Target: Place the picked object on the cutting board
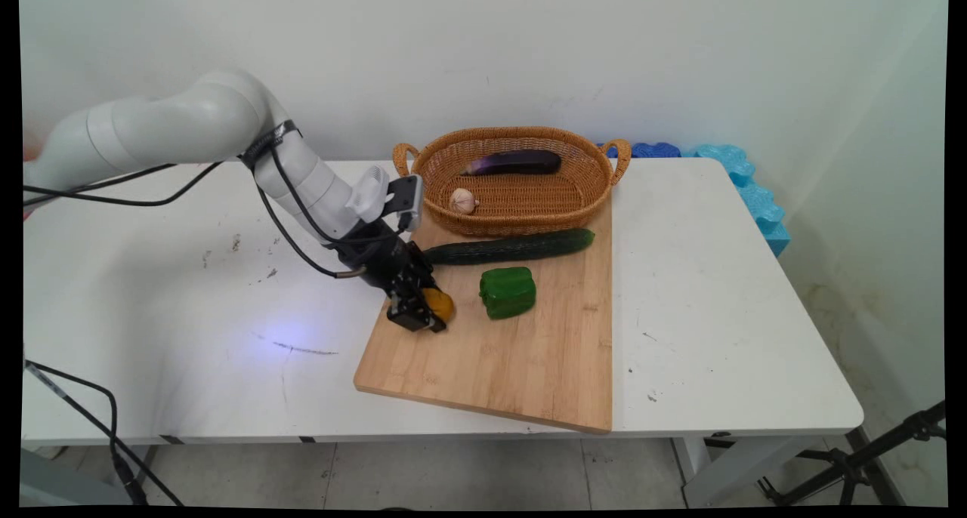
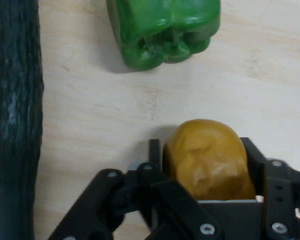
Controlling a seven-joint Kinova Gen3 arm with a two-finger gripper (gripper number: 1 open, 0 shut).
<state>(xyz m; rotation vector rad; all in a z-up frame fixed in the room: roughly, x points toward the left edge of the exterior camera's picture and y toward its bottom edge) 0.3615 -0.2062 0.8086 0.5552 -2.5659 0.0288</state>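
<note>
- The claw (image 1: 424, 312) is down at the left edge of the board (image 1: 529, 359) and closed around a yellow-brown potato (image 2: 210, 160); the hand view shows a finger (image 2: 157, 150) pressed to one side of it and the other finger against the opposite side.
- The potato sits low between the fingers, at or just above the board; I cannot tell whether it touches.
- Doing it well, in my judgement: the potato is rounded and smooth, so keep the squeeze firm and even, and move it straight up before going sideways.
- The pepper (image 1: 508, 292) lies near on the right and the cucumber (image 1: 510, 247) just behind; a low sideways move could knock either.
- Count: one potato, one pepper, one cucumber, one board, one basket (image 1: 514, 208).
- In the basket: one eggplant (image 1: 514, 162) and one garlic (image 1: 463, 200), apart.
- The board rests on the white surface (image 1: 718, 314).
</note>
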